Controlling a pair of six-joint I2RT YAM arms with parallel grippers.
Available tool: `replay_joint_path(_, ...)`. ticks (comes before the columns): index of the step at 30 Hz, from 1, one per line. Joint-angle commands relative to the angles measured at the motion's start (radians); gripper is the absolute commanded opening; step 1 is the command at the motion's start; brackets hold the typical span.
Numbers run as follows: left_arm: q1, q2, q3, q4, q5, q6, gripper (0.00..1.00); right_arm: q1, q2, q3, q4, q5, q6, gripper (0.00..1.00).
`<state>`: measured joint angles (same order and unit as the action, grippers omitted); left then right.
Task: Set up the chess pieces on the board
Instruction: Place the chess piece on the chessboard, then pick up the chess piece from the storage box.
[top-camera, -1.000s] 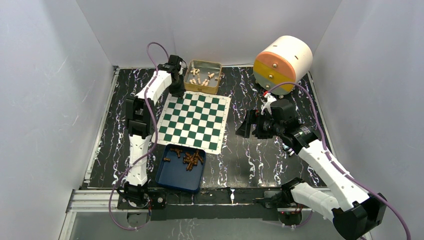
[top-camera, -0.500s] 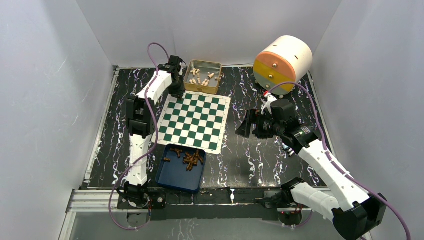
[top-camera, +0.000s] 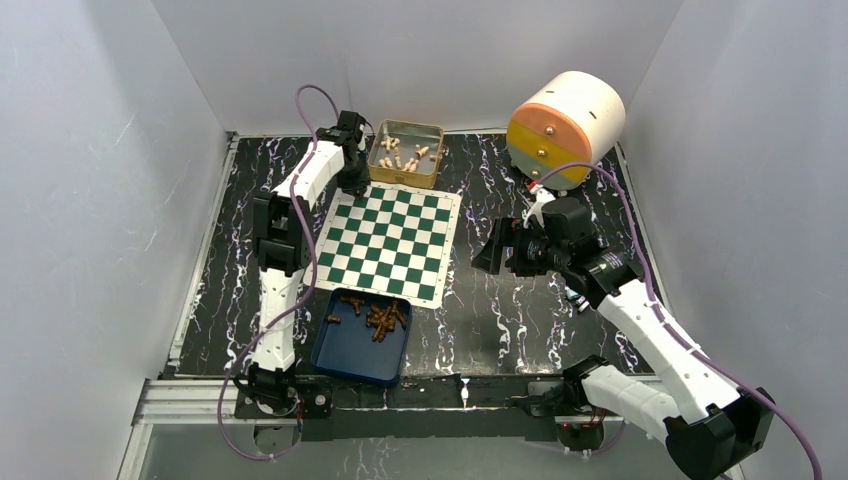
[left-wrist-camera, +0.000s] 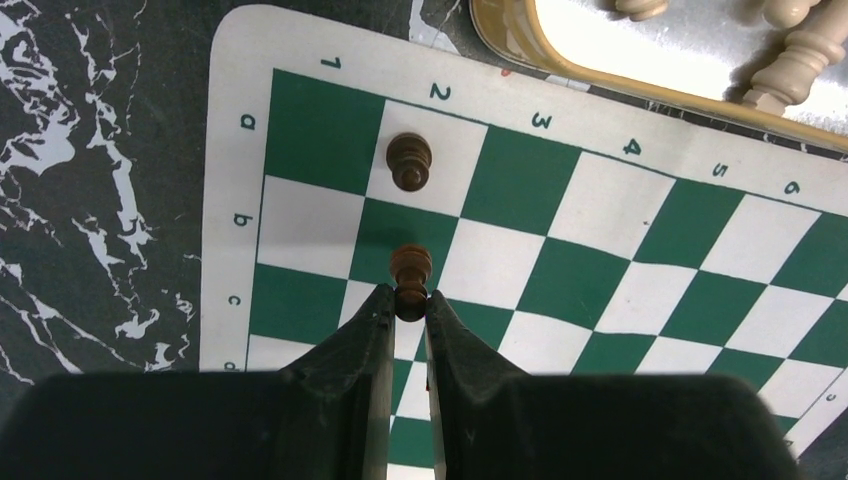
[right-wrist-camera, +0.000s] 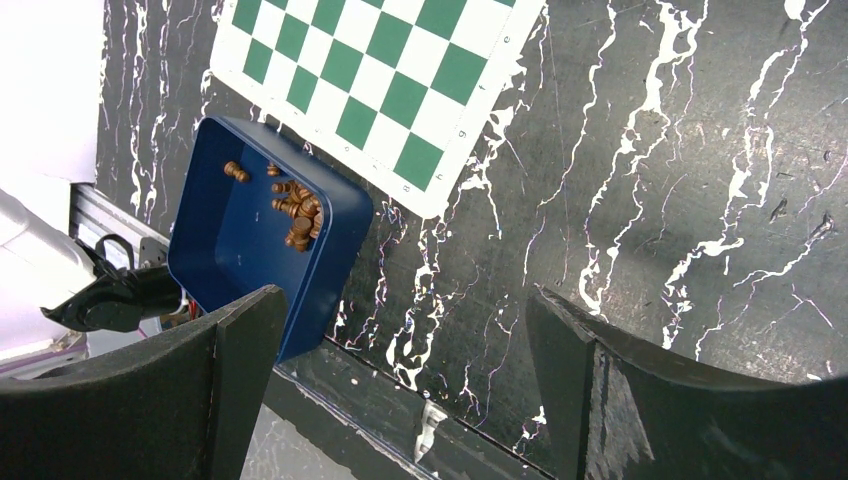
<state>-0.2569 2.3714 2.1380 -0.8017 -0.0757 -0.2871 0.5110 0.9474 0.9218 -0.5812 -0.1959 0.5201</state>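
We have one small dark-brown turned-wood pawn (left-wrist-camera: 411, 272) pinched between the narrowed black fingers of the left hand (left-wrist-camera: 408, 300). It is at the far left corner of the flat green-and-white checkered mat (left-wrist-camera: 600, 230), over the second square in the line marked 2. A matching standing pawn (left-wrist-camera: 409, 160) is upright on the white square just beyond it. We cannot tell whether the held pawn's base touches the mat. The other dark pieces (top-camera: 383, 318) lie heaped in the blue rectangular tray (top-camera: 345, 362) at the mat's near edge.

We judge the release to be the risky part. The pawn is top-heavy on a small round base, so letting go above the mat or off vertical could tip it. A toppled pawn would roll on its lathe-turned curves and could knock its neighbour. Fingers dragging away could also shift the thin, loose-looking mat.

The mat is smooth and printed, and the pawns are matt wood with bulbous heads. Beyond the corner is a shiny gold tin (top-camera: 404, 185) of cream pieces (top-camera: 400, 155). The right hand (right-wrist-camera: 405, 300) hangs spread wide and empty over the glossy black white-veined bench (top-camera: 500, 320).
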Motion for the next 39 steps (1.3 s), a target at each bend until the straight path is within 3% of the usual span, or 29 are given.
replay_joint_path(1, 0.005, 0.019, 0.043, -0.035, 0.000, 0.015, 0.13, 0.003, -0.028, 0.043, 0.021, 0.008, 0.001, 0.99)
replay_joint_path(11, 0.007, 0.035, 0.077, -0.049, -0.044, 0.028, 0.16, 0.003, -0.030, 0.045, 0.022, 0.010, 0.001, 0.99)
replay_joint_path(17, 0.008, 0.046, 0.123, -0.067, -0.030, 0.033, 0.32, 0.003, -0.033, 0.045, 0.021, 0.012, 0.001, 0.99)
replay_joint_path(28, 0.010, -0.071, 0.129, -0.096, 0.036, 0.007, 0.37, 0.002, -0.045, 0.030, 0.026, 0.007, 0.009, 0.99)
replay_joint_path(39, 0.009, -0.346, -0.154, -0.152, 0.050, -0.014, 0.35, 0.003, -0.060, 0.008, 0.040, -0.015, 0.018, 0.99)
